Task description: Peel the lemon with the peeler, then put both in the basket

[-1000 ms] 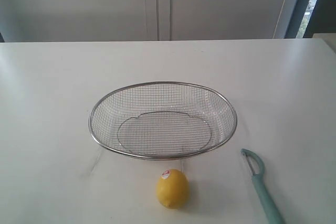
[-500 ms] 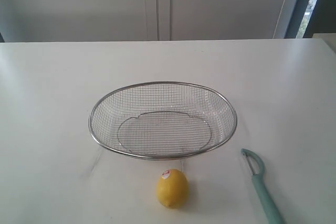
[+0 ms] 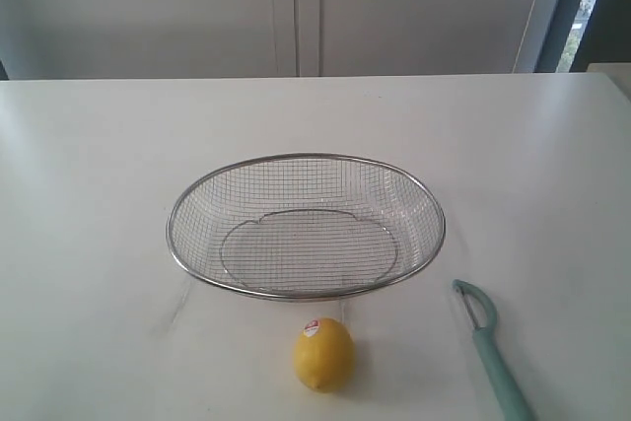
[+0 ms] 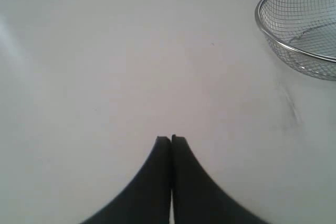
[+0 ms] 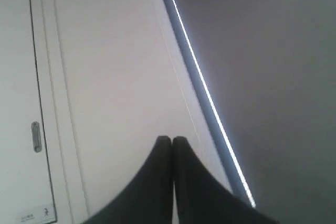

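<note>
A small yellow lemon (image 3: pixel 323 353) with a red-and-white sticker lies on the white table just in front of the wire-mesh basket (image 3: pixel 306 226). The teal-handled peeler (image 3: pixel 490 346) lies at the front right, its loop head pointing towards the basket. Neither gripper appears in the exterior view. My left gripper (image 4: pixel 171 139) is shut on nothing above bare table, and the basket's rim (image 4: pixel 273 38) shows at the edge of that view. My right gripper (image 5: pixel 172 139) is shut and empty, facing a wall and door, away from the table.
The white table (image 3: pixel 99 194) stretches wide around the basket. Pale cabinet doors (image 3: pixel 296 7) stand behind it. A door with a handle (image 5: pixel 35 136) and a bright strip of light fill the right wrist view.
</note>
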